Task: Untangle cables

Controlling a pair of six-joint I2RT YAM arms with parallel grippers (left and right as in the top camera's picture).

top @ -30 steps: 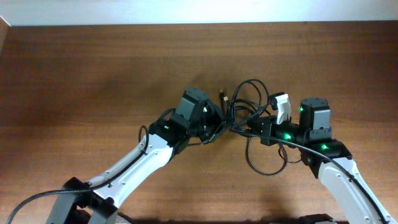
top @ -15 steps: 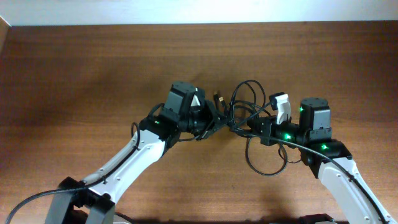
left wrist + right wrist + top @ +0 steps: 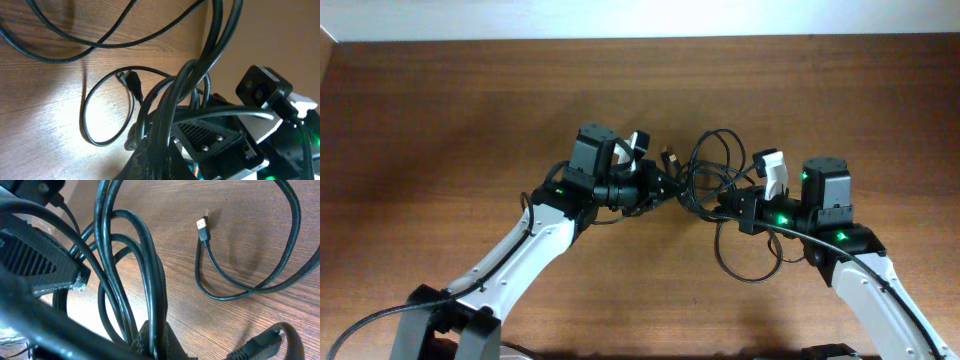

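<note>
Overhead view: the cables (image 3: 705,170) are bunched right at the right end effector (image 3: 712,203). Loops fan out beyond it and one slack loop (image 3: 750,262) lies on the table (image 3: 440,120) just on the near side of it. The right end effector is clamped shut on several strands at once. The left end effector (image 3: 672,190), just across the bundle from it, is also closed on a clutch of strands.

My worry is that both grips hold the same knot. If I pull the arms apart, I judge the crossing strands between them would cinch tighter rather than slide free. The metal-tipped plug (image 3: 202,227), lying loose beyond the right end effector, could hook on a loop and take the strain at its neck. With several strands in each pinch, one could slip out and whip back. The slack loop on the near side could also catch the arm's own wiring.

I can read no brand, label or writing anywhere.
</note>
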